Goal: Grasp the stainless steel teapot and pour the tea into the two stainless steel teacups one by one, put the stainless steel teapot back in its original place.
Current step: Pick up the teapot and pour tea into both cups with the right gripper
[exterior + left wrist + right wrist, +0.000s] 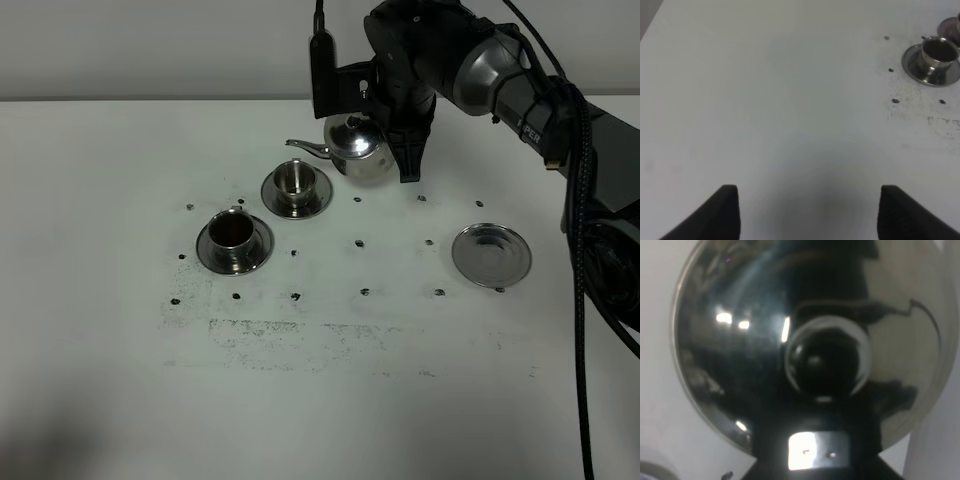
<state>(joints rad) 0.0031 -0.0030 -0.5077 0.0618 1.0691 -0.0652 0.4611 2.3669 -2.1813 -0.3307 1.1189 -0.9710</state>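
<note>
1. Filling the right wrist view, the stainless steel teapot point(810, 350) showed its domed lid and knob from straight above, because that camera sat right over the pot it carried.
2. At the upper centre of the high view, the right gripper point(405, 152) was clamped shut on the handle side of the teapot point(358, 150). The pot appeared to hang from the arm rather than stand on anything.
3. Its thin spout pointed left toward the farther teacup point(294, 180), just beside it. This looked like lining up for a pour there.
4. Left of centre, the nearer teacup point(233, 232) held dark liquid, so it seemed already filled. The farther one looked bright and empty inside.
5. Right of centre, well apart from the pot, the flat saucer point(491, 253) lay bare, likely left free as the return spot.
6. In its own wrist view, the left gripper point(810, 215) had its jaws wide apart and held nothing. It hovered over bare table point(765, 100), apparently kept clear of the pouring.
</note>
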